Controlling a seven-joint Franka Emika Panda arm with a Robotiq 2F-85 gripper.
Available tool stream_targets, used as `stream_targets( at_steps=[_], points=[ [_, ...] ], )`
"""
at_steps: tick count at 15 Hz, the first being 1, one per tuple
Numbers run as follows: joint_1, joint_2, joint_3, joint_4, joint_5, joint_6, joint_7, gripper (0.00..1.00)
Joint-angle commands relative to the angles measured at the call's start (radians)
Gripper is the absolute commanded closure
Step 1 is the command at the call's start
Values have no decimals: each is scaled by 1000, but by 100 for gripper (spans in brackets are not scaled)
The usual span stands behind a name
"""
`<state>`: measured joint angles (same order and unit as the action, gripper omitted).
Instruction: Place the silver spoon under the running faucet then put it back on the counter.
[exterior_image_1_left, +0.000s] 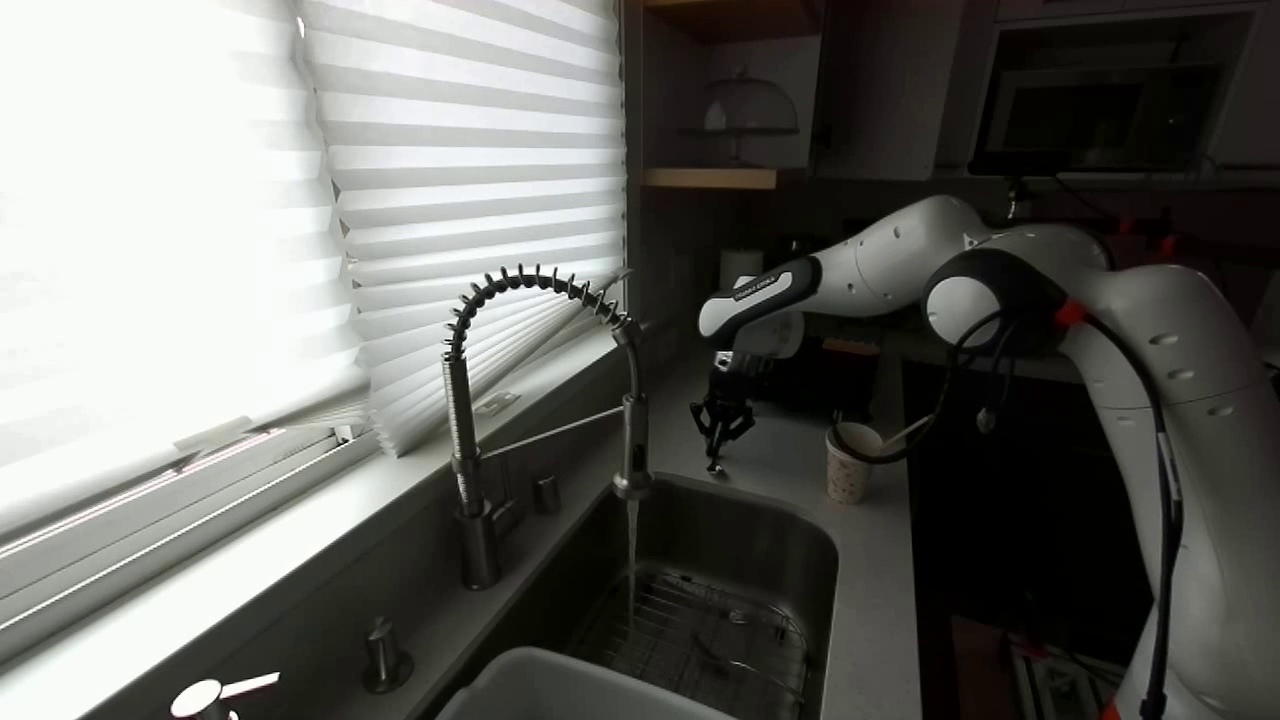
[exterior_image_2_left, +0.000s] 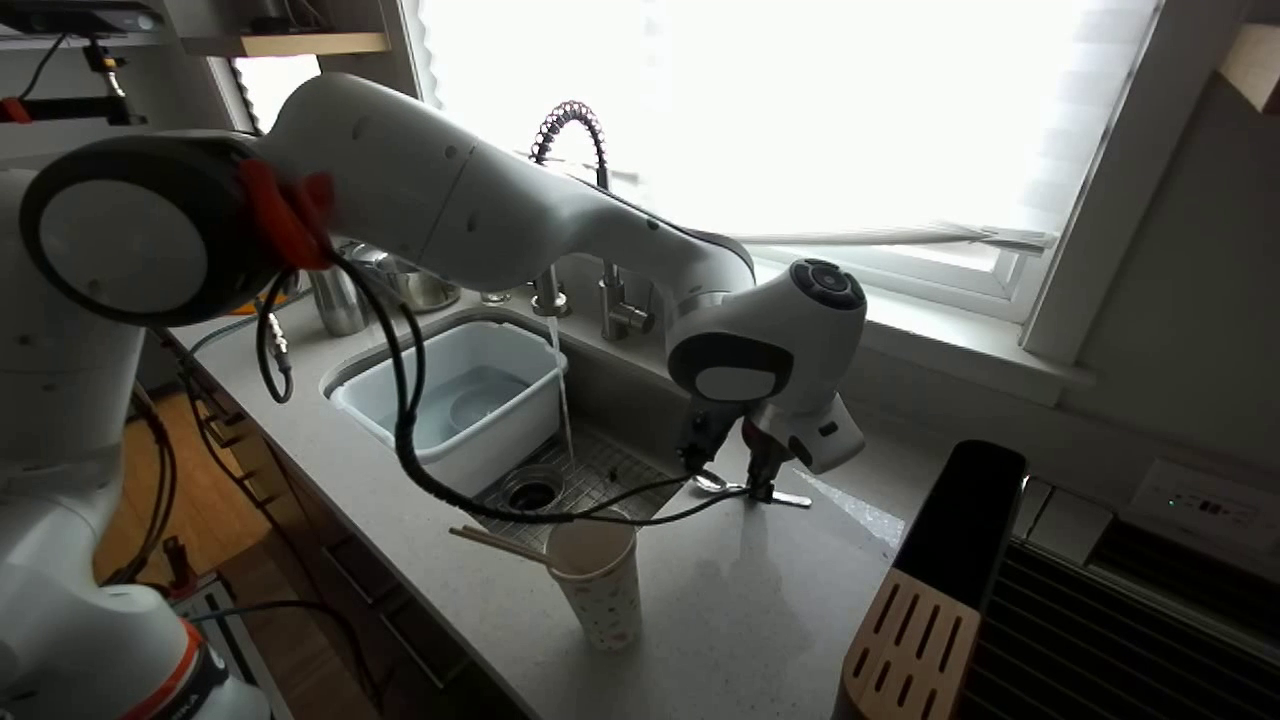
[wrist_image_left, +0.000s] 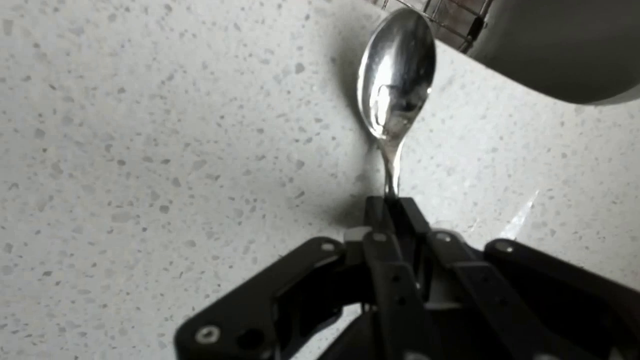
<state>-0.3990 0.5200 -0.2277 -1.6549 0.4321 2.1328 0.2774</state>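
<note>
The silver spoon (wrist_image_left: 397, 75) shows in the wrist view with its bowl pointing away from my gripper, by the sink's edge. My gripper (wrist_image_left: 391, 204) is shut on the spoon's handle; the handle behind the fingertips is hidden there. In an exterior view the handle end of the spoon (exterior_image_2_left: 795, 500) sticks out past my gripper (exterior_image_2_left: 760, 492). The spoon is low at the counter (wrist_image_left: 150, 150); I cannot tell whether it touches. The faucet (exterior_image_1_left: 636, 440) runs a thin stream of water (exterior_image_1_left: 632, 560) into the sink (exterior_image_1_left: 832, 570). The faucet head also shows in an exterior view (exterior_image_2_left: 549, 298).
A paper cup (exterior_image_2_left: 605, 595) with wooden sticks stands on the counter near the sink's corner. A white tub (exterior_image_2_left: 500, 430) fills part of the sink; a wire rack (exterior_image_1_left: 690, 620) lies at its bottom. A black and wooden block (exterior_image_2_left: 940, 580) stands beyond the gripper.
</note>
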Motion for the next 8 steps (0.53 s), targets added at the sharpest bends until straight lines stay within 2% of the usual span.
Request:
stream_targets(
  at_steps=[1, 8],
  points=[
    [-9, 23, -4, 30, -4, -36, 13, 58],
    [19, -22, -23, 47, -74, -58, 41, 5]
  ],
)
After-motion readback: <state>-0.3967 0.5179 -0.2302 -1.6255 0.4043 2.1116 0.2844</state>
